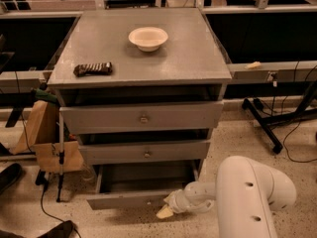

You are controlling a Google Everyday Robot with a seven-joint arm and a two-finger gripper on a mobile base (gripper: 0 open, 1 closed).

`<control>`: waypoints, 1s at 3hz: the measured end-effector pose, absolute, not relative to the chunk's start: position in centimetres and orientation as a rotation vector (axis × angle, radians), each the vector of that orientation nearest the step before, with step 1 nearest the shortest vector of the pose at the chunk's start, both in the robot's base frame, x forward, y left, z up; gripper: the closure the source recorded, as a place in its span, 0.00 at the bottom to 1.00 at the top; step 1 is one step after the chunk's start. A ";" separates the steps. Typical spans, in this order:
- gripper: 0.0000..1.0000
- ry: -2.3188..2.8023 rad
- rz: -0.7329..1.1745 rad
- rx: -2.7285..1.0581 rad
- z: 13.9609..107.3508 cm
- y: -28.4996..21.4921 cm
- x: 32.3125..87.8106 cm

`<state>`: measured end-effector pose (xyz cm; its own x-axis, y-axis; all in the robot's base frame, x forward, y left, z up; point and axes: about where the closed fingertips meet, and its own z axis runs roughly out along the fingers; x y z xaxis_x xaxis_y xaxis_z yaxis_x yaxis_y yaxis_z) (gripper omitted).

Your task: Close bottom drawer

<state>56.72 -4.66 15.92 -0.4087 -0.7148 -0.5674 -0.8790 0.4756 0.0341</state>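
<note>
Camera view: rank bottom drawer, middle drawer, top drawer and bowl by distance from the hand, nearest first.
Hand is down low, right of centre.
1. Bottom drawer: right beside it, pulled open, lowest.
2. Middle drawer: just above.
3. Top drawer: higher up.
4. Bowl: up on top, toward the back.

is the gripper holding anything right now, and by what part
Cannot be told: the gripper is low against the front of the open bottom drawer, at its right end.
</note>
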 end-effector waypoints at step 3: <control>0.10 2.250 0.458 -1.318 15.7 -4.5 54.9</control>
